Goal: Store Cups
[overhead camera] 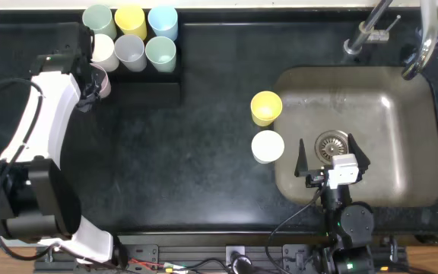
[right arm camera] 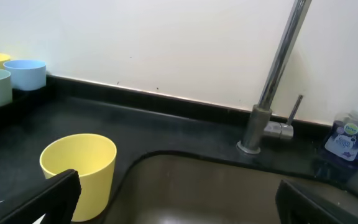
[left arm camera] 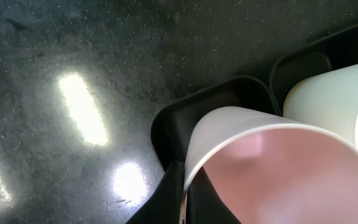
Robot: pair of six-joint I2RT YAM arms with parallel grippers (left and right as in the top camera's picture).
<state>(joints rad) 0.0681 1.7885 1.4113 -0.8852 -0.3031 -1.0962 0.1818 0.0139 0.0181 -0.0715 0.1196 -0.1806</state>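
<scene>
My left arm stands at the near left and bends up and away to the far left, its white link angled toward the black rack (overhead camera: 154, 90). My left gripper (left arm camera: 184, 193) is pinched onto the rim of the pink cup (left arm camera: 272, 162), one finger outside the wall and one inside. The cup is smooth, matte and slightly tapered. It sits at the rack's near-left corner by an empty rounded compartment, and I cannot tell whether it rests in it. Just beside it is a white cup (left arm camera: 328, 99) in the rack, with more pastel cups in the two far rows.

The counter (overhead camera: 204, 152) is dark, speckled and glossy. A yellow cup (overhead camera: 266, 106) and a white one (overhead camera: 267, 146) stand upright on it just left of the sink (overhead camera: 401, 114), the yellow one farther.

My right arm reaches straight up from its base at the near edge. My right gripper (overhead camera: 327, 146) is spread wide over the brushed-metal basin near the drain, holding nothing. A chrome tap (right arm camera: 272, 93) rises at the far edge.
</scene>
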